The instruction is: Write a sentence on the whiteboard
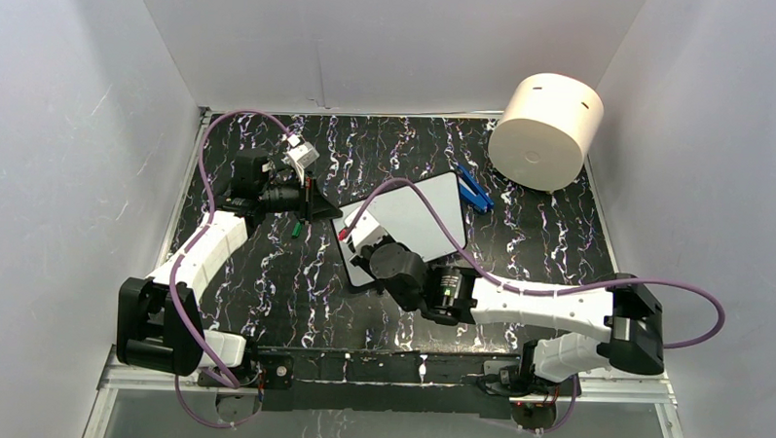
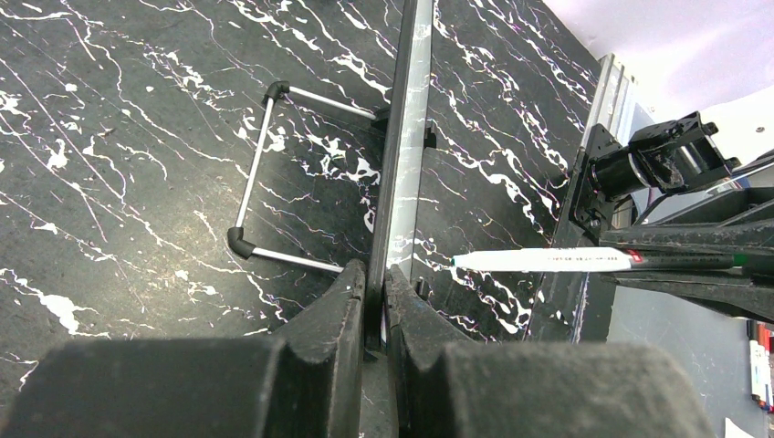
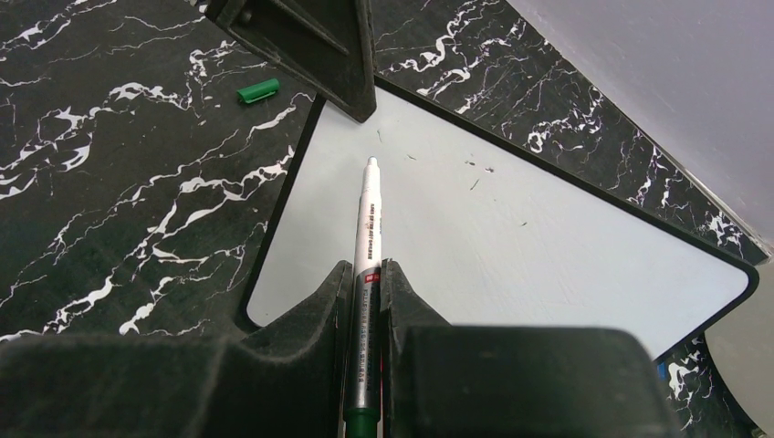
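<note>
White walls (image 1: 371, 43), black marbled tabletop (image 1: 294, 294)

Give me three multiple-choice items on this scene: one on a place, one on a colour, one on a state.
1. Where does the green cap lie?
A) on the whiteboard
B) on the marbled table beside it
C) on the cream cylinder

2. What colour is the object between whiteboard and cylinder?
A) red
B) blue
C) yellow

3. What are the left fingers doing?
A) spread open over the table
B) gripping the marker
C) shut on the whiteboard's edge

Answers:
1 B, the cap rests on the table just outside the board's frame.
2 B, it shows blue in the top view.
3 C, the left wrist view shows both fingers pinching the board's edge; the right fingers hold the marker.
</note>
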Motion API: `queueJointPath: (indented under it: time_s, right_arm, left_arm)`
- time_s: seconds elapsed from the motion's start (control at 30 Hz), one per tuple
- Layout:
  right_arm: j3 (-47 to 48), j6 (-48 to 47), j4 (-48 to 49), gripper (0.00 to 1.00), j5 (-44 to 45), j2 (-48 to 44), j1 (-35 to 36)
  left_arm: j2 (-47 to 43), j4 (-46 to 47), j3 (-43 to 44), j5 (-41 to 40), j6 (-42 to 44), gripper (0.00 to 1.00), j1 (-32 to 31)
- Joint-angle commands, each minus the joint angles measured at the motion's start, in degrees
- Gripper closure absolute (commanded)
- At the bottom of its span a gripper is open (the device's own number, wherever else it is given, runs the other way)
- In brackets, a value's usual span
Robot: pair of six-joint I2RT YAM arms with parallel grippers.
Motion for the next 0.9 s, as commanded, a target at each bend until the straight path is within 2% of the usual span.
queueJointPath:
  time_s: [0.0, 0.87]
  right_arm:
    - [4.30, 0.05, 1.98, 1.00, 2.88, 1.02, 0.56]
    - [7.40, 0.52, 0.84, 1.00, 5.27, 5.91, 0.61]
  left_arm:
    - [0.64, -2.30, 1.34, -2.78, 1.38, 1.00, -0.37]
    - [0.86, -2.67, 1.45, -3.33, 1.38, 1.00, -0.90]
